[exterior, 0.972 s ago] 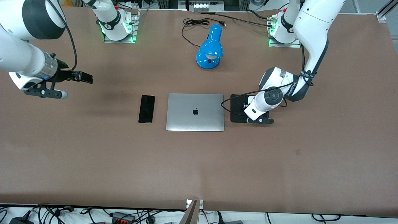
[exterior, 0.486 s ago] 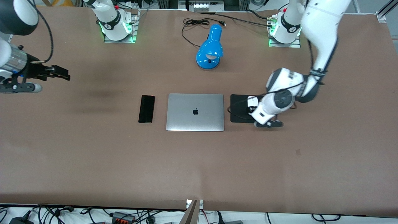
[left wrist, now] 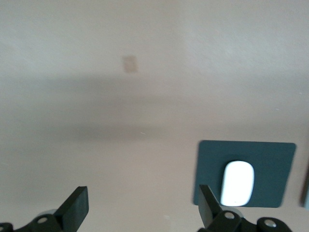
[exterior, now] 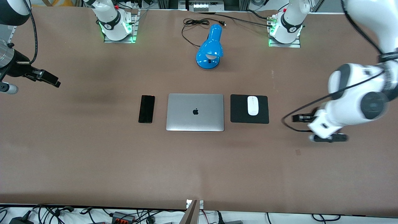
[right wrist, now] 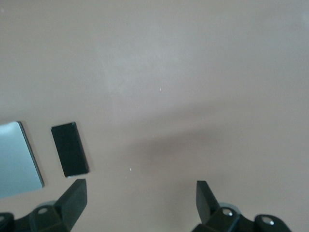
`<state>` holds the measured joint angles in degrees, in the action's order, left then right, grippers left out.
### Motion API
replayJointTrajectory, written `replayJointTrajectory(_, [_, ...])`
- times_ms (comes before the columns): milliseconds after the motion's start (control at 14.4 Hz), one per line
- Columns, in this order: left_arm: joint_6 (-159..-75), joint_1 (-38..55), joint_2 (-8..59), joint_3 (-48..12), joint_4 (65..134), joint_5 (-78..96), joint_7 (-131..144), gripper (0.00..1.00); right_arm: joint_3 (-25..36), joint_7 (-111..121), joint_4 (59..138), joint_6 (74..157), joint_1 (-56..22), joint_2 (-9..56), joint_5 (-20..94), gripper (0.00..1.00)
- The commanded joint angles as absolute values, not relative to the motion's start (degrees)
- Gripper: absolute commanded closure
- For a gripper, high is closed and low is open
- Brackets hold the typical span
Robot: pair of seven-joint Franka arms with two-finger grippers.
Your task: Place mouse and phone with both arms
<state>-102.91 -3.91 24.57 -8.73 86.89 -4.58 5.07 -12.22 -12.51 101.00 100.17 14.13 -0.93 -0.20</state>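
Observation:
The white mouse (exterior: pixel 252 105) lies on the black mouse pad (exterior: pixel 239 110), beside the laptop toward the left arm's end. It also shows in the left wrist view (left wrist: pixel 238 182) on the pad (left wrist: pixel 270 157). The black phone (exterior: pixel 146 109) lies flat beside the laptop toward the right arm's end, and shows in the right wrist view (right wrist: pixel 70 149). My left gripper (exterior: pixel 296 118) is open and empty over bare table, apart from the pad (left wrist: pixel 143 203). My right gripper (exterior: pixel 51 80) is open and empty over bare table near the right arm's end (right wrist: pixel 140 195).
A closed silver laptop (exterior: pixel 195 112) lies between phone and pad; its corner shows in the right wrist view (right wrist: pixel 17 159). A blue desk lamp (exterior: pixel 210 46) with a black cord (exterior: pixel 192 23) lies farther from the camera, between the arm bases.
My left gripper has let go of the mouse on the pad and drawn away toward the left arm's end. My right gripper has drawn farther from the phone toward its own end.

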Motion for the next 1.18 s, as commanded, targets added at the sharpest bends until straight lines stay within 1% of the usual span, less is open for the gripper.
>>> replayJointTrajectory(0, [-101.25, -3.87, 20.68, -9.14, 84.82, -13.59, -0.51, 0.0, -12.04, -6.8, 100.46, 100.46, 14.85, -0.7, -0.35, 0.0])
replayJointTrajectory(69, [-99.68, -3.87, 18.74, -9.58, 84.64, -13.8, -0.61, 0.0, -12.04, -4.77, 100.37, 100.46, 14.68, -0.7, -0.79, 0.0])
replayJointTrajectory(139, [-95.49, -3.69, 17.24, -9.75, 83.33, -13.97, -0.62, 0.0, -12.22, -3.79, 100.46, 100.11, 14.42, -0.88, -0.79, 0.0])
replayJointTrajectory(278, [-85.47, -3.86, 17.58, -9.84, 77.54, -13.02, -1.23, 0.0, -12.13, -3.96, 99.85, 99.76, 14.76, 0.17, -0.62, 0.0])
replayJointTrajectory(417, [-84.55, -5.26, 18.36, -8.97, 76.73, -3.75, -0.53, 0.0, -11.95, -4.57, 99.58, 99.06, 15.03, 0.7, -0.09, 0.0])
replayJointTrajectory(556, [-84.46, -6.33, 18.55, -8.96, 76.12, -2.9, -0.97, 0.0, -11.95, -4.49, 97.74, 99.05, 15.03, 1.67, 0.53, 0.0])
replayJointTrajectory(694, [-83.76, -6.5, 18.46, -9.05, 75.76, -2.99, -0.97, 0.0, -12.04, -4.13, 97.56, 99.05, 14.94, 1.84, 0.53, 0.0])
replayJointTrajectory(833, [-83.41, -5.54, 17.76, -8.79, 76.55, -3.08, -1.14, 0.0, -11.95, -4.04, 97.56, 98.88, 15.03, 2.19, 0.53, 0.0])
replayJointTrajectory(903, [-82.89, -4.84, 17.67, -8.79, 75.86, -3.08, -0.79, 0.0, -11.95, -4.04, 97.56, 98.53, 15.12, 2.28, 0.53, 0.0])
replayJointTrajectory(972, [-80.18, -3.62, 19.06, -8.88, 74.63, -3.08, -0.7, 0.0, -11.95, -4.04, 97.47, 98.35, 15.03, 2.29, 0.53, 0.0])
replayJointTrajectory(1042, [-78.07, -3.43, 20.9, -8.7, 70.36, -3.08, -0.7, 0.0, -11.95, -4.04, 97.3, 98.26, 15.03, 2.29, 0.53, 0.0])
replayJointTrajectory(1111, [-77.79, -3.51, 21.18, -8.61, 68.14, -3.08, -0.79, 0.0, -11.95, -3.96, 97.29, 98.09, 15.03, 2.29, 0.53, 0.0])
